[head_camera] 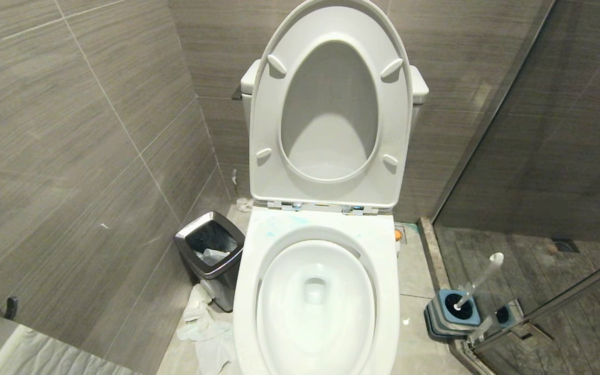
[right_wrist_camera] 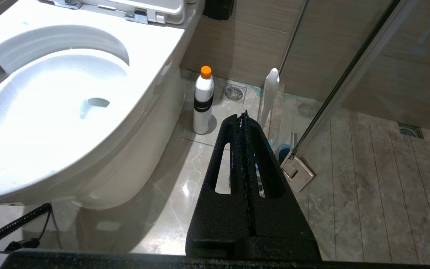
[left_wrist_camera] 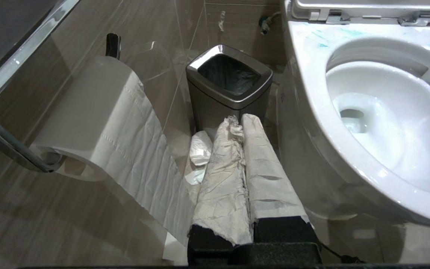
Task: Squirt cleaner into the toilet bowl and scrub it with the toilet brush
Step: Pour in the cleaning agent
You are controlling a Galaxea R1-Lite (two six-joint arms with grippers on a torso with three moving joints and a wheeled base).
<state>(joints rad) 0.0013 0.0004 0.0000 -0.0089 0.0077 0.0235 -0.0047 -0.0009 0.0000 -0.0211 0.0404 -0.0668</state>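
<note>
Right hand (right_wrist_camera: 245,119) closed, empty, nearer arm; cleaner (right_wrist_camera: 203,101) upright on floor just ahead, beside toilet bowl (right_wrist_camera: 50,112); left hand (left_wrist_camera: 242,121) closed.

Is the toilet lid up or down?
Up. The lid and seat lean back against the tank, and the toilet bowl below is uncovered.

Toilet bowl (head_camera: 314,307) open above; waste bin (head_camera: 211,255) and toilet brush (head_camera: 479,281) flank it.
</note>
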